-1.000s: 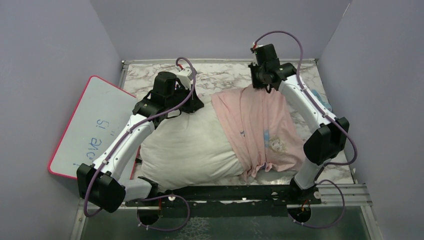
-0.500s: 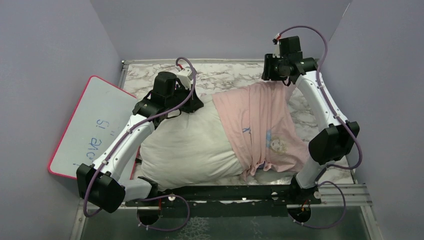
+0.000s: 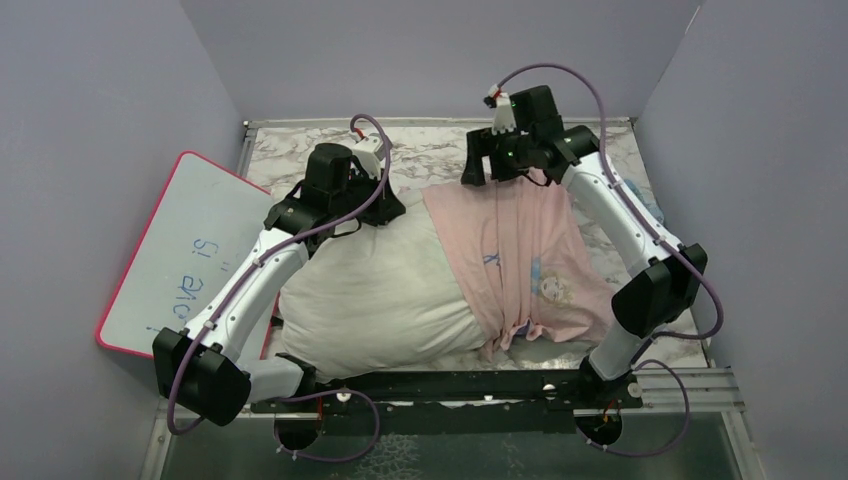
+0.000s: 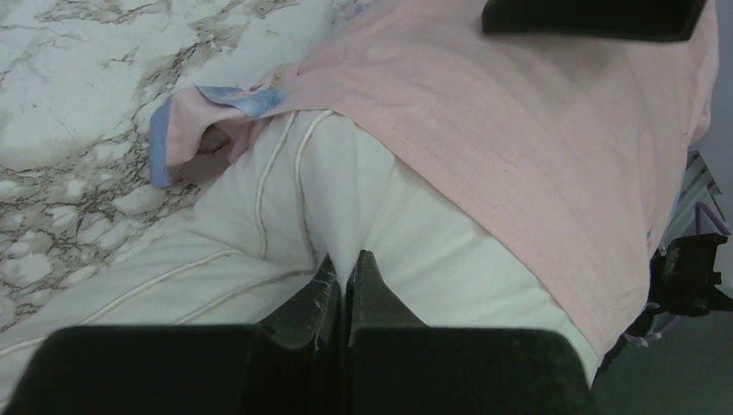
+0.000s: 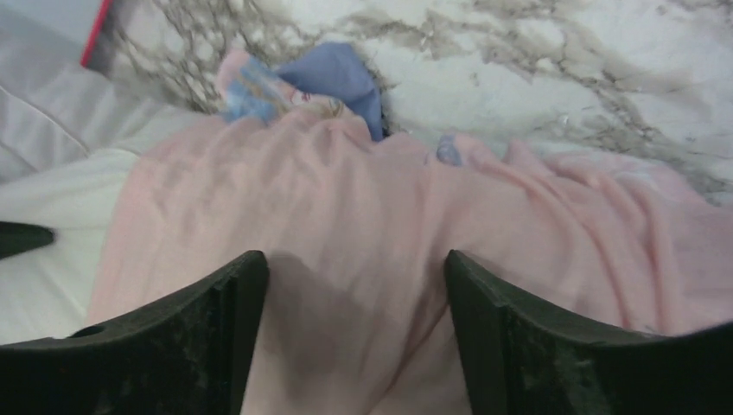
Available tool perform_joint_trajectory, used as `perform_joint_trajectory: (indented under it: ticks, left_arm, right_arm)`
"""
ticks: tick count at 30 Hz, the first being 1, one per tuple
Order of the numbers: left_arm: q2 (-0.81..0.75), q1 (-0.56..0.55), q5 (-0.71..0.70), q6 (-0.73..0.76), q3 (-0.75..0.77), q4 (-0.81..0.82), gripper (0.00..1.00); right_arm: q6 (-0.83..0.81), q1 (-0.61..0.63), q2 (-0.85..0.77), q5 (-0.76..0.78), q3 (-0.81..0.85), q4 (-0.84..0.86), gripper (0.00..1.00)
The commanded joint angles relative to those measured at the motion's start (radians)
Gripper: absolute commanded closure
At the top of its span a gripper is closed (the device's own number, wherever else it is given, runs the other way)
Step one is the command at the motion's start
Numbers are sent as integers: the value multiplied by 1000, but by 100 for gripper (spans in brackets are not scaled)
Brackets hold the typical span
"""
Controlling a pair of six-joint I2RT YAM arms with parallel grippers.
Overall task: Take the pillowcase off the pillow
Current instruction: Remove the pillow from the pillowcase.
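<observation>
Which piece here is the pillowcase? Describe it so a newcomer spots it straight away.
Start from the marble table, where a plump white pillow fills the middle. The pillowcase covers only the pillow's right end. It is the only pink cloth, with a blonde princess printed on it.

Only writing I can find: blue marker scrawl on the whiteboard [image 3: 165, 250] at nine o'clock (upside down to me, reads 'love is'). Nothing else readable.
</observation>
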Motion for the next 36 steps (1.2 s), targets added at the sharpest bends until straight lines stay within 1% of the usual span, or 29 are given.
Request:
perform_joint_trajectory:
  ticks: [1,2,4,6,7,8,9,10,12,14,16,18,19,20,22,23,24,25,28,31,34,36]
  left_arm:
    - [-44,8,-1,-6,3,-12,100]
    - [-43,8,-3,-6,2,-12,100]
    - [-42,8,-5,-6,2,-13,100]
    - [-43,8,-9,-5,2,-12,100]
    - [-45,8,-13,-5,1,-13,100]
    - [-47,8,-19,-5,0,-12,100]
    - [-49,8,-23,-5,0,-14,100]
    - [-51,8,-26,-4,-1,-14,100]
    - [-55,8,-30,-2,-3,-17,100]
    - [-60,8,-37,1,-7,-20,100]
    - [-60,8,-39,1,-10,-20,100]
    - [-54,8,-39,1,-8,-19,100]
    - [-50,8,-38,0,-6,-18,100]
    - [-45,8,-37,0,-4,-18,100]
    - [-36,8,-32,-1,3,-15,100]
    - [-34,8,-30,0,6,-14,100]
    - [-32,8,-29,0,8,-15,100]
    - [-29,8,-30,0,9,-13,100]
    - [-24,8,-29,-3,10,-10,100]
    - [-20,8,-25,-10,8,-4,100]
    - [-19,8,-19,-15,8,-1,100]
    - [-19,8,-19,-16,9,0,100]
  right_arm:
    - [-30,39,30,119,-115,-31,26]
    - [-25,39,26,182,-141,-22,37]
    - [-6,39,9,341,-185,15,55]
    - [8,25,-12,487,-199,44,78]
    - [19,4,-22,530,-199,60,83]
    - [32,-26,-33,542,-194,71,87]
    - [43,-65,-42,531,-189,82,93]
    - [56,-104,-49,513,-184,91,95]
    - [78,-171,-61,495,-175,101,96]
    - [80,-197,-62,491,-158,95,96]
    - [75,-198,-54,452,-122,69,93]
    - [66,-198,-57,343,-106,57,87]
    - [55,-198,-65,274,-107,64,80]
    - [49,-198,-74,201,-108,73,70]
    - [55,-196,-97,95,-108,88,48]
    - [60,-196,-106,43,-108,98,39]
    - [63,-193,-114,-5,-108,107,33]
    - [64,-188,-120,-45,-107,113,28]
    - [56,-147,-119,-112,-104,119,20]
    - [27,-86,-95,-127,-117,104,15]
    - [-10,1,-47,-41,-131,60,14]
    - [-22,44,-14,84,-149,34,15]
